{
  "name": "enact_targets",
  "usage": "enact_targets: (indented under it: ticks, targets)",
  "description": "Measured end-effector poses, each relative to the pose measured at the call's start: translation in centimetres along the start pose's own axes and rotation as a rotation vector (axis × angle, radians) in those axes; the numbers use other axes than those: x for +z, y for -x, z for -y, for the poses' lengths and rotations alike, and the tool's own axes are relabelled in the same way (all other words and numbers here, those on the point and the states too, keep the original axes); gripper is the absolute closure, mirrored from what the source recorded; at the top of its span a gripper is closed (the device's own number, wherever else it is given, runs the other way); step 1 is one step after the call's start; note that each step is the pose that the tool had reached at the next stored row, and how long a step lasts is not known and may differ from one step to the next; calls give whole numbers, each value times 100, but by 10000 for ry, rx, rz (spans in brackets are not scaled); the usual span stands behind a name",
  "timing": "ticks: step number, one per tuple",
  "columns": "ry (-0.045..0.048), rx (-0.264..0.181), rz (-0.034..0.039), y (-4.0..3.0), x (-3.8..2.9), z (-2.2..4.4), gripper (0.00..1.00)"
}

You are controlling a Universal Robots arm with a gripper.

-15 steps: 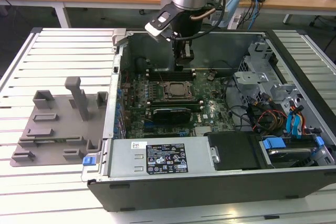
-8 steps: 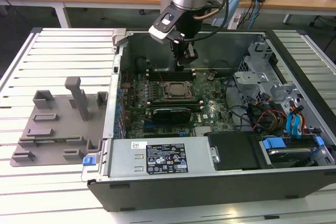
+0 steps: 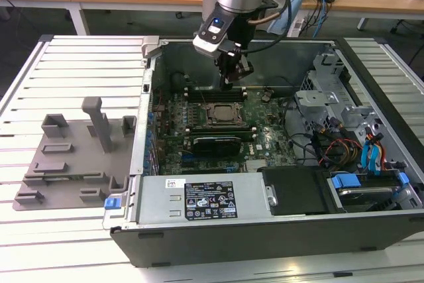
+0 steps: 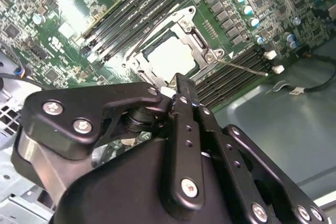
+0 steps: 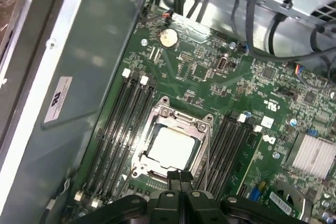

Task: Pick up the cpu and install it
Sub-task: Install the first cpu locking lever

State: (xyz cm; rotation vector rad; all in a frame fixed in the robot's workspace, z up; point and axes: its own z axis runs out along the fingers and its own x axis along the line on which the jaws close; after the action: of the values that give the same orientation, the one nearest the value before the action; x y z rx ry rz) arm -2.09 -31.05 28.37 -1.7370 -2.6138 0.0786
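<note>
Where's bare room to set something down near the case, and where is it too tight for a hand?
Free: the slatted table beyond the grey fixture tray, left of the case in the exterior view; the bare case metal beside the memory slots. Crowded: the cabled drive bay, and the socket under the gripper.

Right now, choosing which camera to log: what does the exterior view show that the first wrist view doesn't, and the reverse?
Exterior view: the grey fixture tray beside the computer case, and the power supply. First wrist view: the cpu, silvery, lying in the socket. Both: the socket, the memory slots, and the hand, shut, above the motherboard.
</note>
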Motion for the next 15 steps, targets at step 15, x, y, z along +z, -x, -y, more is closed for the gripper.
enact_targets:
  ticks: [15]
  targets:
    - [66, -2507, 108, 0, 0, -1, 89]
